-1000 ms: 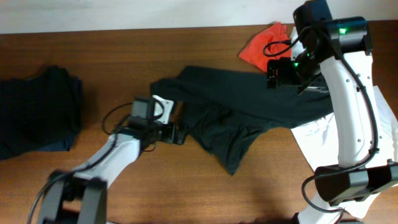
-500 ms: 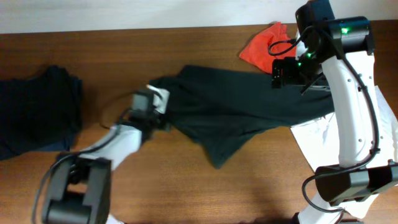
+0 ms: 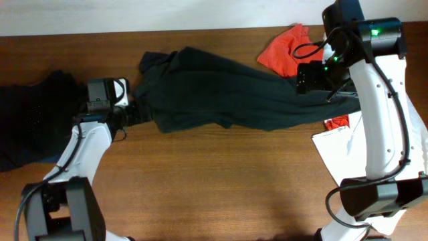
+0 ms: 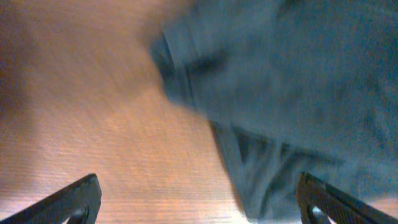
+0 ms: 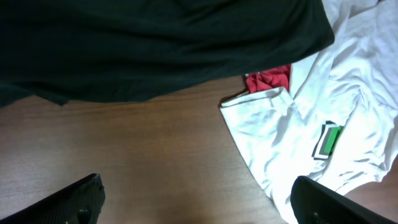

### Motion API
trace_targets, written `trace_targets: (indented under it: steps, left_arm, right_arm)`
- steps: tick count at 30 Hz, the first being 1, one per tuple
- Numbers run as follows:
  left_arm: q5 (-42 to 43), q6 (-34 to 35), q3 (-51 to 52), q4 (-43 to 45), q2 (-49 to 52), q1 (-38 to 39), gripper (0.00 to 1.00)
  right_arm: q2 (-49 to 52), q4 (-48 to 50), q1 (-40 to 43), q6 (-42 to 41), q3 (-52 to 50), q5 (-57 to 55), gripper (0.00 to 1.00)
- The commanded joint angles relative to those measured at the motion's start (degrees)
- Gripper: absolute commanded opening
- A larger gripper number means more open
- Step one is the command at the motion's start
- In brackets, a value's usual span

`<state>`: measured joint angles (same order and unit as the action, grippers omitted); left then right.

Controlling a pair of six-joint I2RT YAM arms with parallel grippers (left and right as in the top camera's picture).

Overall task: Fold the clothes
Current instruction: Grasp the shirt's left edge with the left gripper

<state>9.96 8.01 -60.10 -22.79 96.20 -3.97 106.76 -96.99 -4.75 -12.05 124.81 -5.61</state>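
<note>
Table [image 3: 221, 181]: a wide top of reddish-brown wood grain is seen, smooth and matt, filling nearly the whole overhead view.
Wall [image 3: 134, 17]: a pale, plain strip is shown along the far edge of the table.
Black T-shirt [image 3: 227, 97]: soft, limp fabric is laid out in a long, rumpled band across the far middle of the table, from near the left gripper to under the right arm. Folds and a seamed hem are visible (no lettering can be made out).
Dark garment [image 3: 33, 120]: a loose, flat heap is seen at the left edge of the table, well apart from the black T-shirt.
White shirt [image 5: 292, 130]: creased cloth is spread at the right edge, with a small green patch [image 5: 328, 142] on it.
Orange-red shirt [image 3: 281, 50]: a crumpled bunch is seen at the far right, touching the black T-shirt's edge.
Left gripper [image 4: 199, 200]: the fingers are spread wide above the bare wood, just beside the black T-shirt's hem, with nothing pinched.
Right gripper [image 5: 199, 200]: the fingers are spread wide over the wood, and nothing is held.
</note>
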Motion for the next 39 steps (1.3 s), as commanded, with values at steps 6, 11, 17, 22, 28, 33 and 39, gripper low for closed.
trace_targets:
  steps: [6,11,17,22,28,33,39]
  left_arm:
    - [15.3,13.0,0.1,-6.4,6.4,9.5,0.99]
    - [14.7,28.1,0.1,-2.5,10.5,14.5,0.99]
    - [4.9,36.5,0.1,6.9,15.2,15.8,0.95]
    - [4.1,36.5,0.1,6.1,16.2,15.8,0.45]
    - [4.1,36.5,0.1,0.4,16.2,15.8,0.2]
    - [4.1,33.1,0.1,-4.8,16.2,15.4,0.0]
    - [5.7,27.6,0.0,-8.0,14.3,10.4,0.0]
  right_arm:
    - [-0.6,-0.3,0.3,-0.3,0.4,0.9,0.99]
    - [-0.6,-0.3,0.3,-0.3,0.4,1.3,0.99]
    - [-0.6,-0.3,0.3,-0.3,0.4,2.0,0.99]
    - [-0.6,-0.3,0.3,-0.2,0.4,1.9,0.99]
    - [-0.6,-0.1,0.3,-0.3,0.4,1.9,0.99]
    - [-0.6,-0.1,0.3,-0.3,0.4,1.3,0.99]
    - [-0.6,-0.3,0.3,-0.3,0.4,0.4,0.99]
